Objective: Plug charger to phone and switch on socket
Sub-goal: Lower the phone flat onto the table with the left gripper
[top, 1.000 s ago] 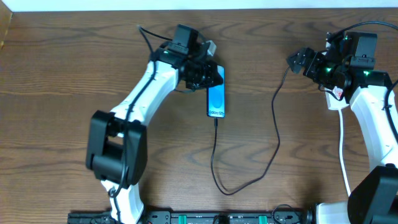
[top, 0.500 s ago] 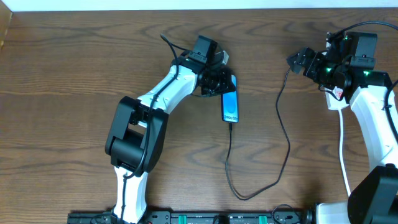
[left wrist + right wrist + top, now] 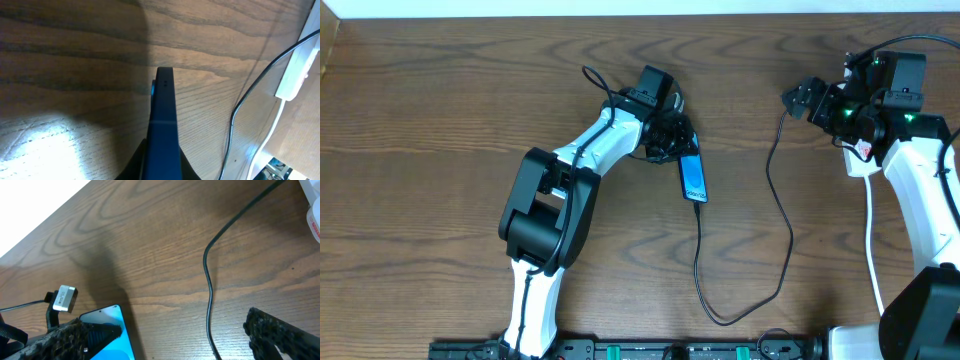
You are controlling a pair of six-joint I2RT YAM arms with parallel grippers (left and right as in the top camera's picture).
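Near the surface (image 3: 440, 130) middle, seen from overhead, the left tool (image 3: 672, 135) grips the phone (image 3: 693, 180) by its upper end; the charger (image 3: 725, 318) meets its lower end and loops round toward the right tool (image 3: 798, 100). Left wrist: phone (image 3: 163, 120) clamped edge-on, socket (image 3: 295, 67) lying at far right. Right wrist: fingers (image 3: 280, 330) spread wide, holding nothing; socket (image 3: 312, 202) at the top-right corner.

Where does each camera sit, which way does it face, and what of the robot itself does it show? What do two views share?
Overhead: above the table, facing straight down; shows both arms, left gripper clamping the phone.
Left wrist: facing along the phone's edge toward the socket; its fingers show at the bottom.
Right wrist: low over the table, facing the phone; fingers of the open right gripper frame the bottom corners.
Shared: both wrist views show the phone and the charger.
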